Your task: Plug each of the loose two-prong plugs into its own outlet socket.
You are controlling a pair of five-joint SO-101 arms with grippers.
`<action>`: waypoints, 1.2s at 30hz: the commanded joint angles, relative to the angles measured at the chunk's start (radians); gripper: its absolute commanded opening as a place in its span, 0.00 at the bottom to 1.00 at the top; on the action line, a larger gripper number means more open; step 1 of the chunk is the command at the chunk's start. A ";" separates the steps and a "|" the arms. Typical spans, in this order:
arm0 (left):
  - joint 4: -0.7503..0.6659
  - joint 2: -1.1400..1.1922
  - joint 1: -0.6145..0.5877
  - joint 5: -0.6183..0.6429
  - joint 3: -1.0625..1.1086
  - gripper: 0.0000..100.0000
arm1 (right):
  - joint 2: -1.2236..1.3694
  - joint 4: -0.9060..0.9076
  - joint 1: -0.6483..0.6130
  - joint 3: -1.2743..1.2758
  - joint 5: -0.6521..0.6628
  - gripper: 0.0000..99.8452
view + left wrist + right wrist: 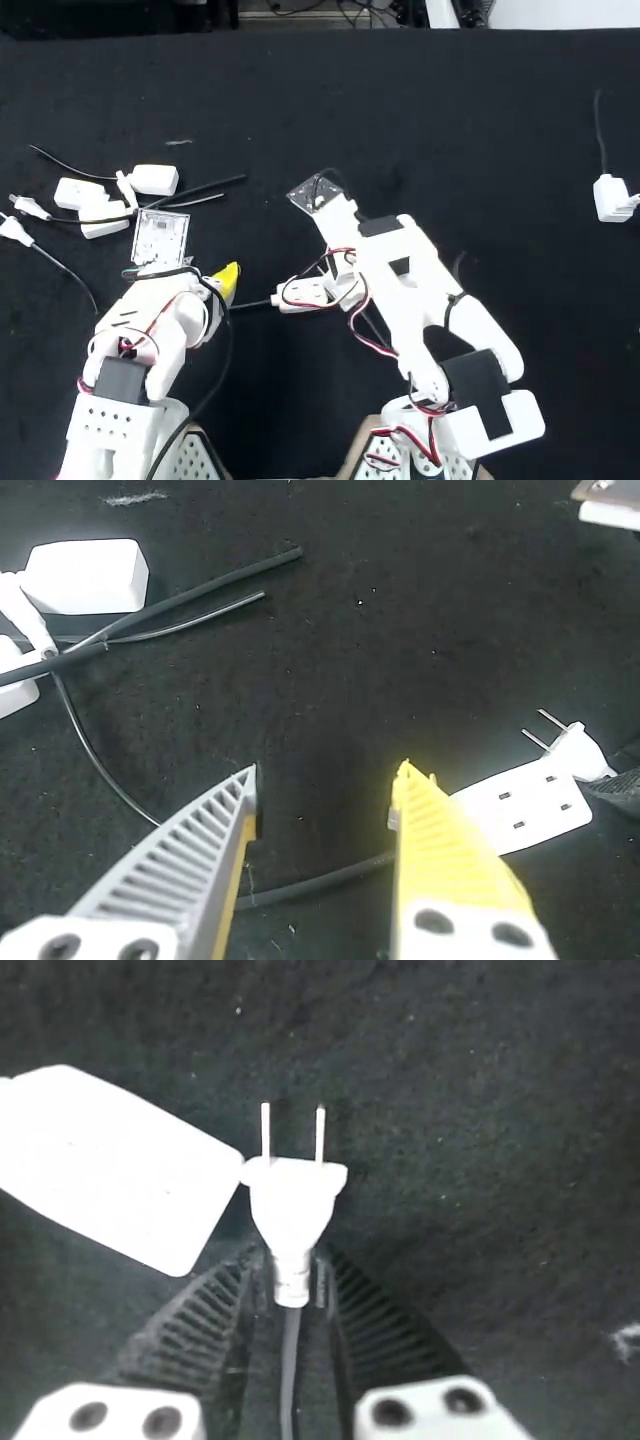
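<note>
Right end effector grips the plug by its neck, prongs pointing straight away from it; the socket block lies just beside the plug, not ahead. Left end effector is spread wide, holding nothing.

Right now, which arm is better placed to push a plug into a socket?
The right arm. The right gripper is shut on a plug, prongs pointing out, beside the white outlet block. The left gripper is open and empty, over a black cable.

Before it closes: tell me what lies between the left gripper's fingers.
A black cord crosses between the left gripper's fingers, in the left wrist view.
</note>
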 commanded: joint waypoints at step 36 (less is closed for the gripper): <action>-0.029 -0.005 -0.246 0.087 -0.104 0.22 | -0.407 -0.239 -0.358 0.068 -0.230 0.01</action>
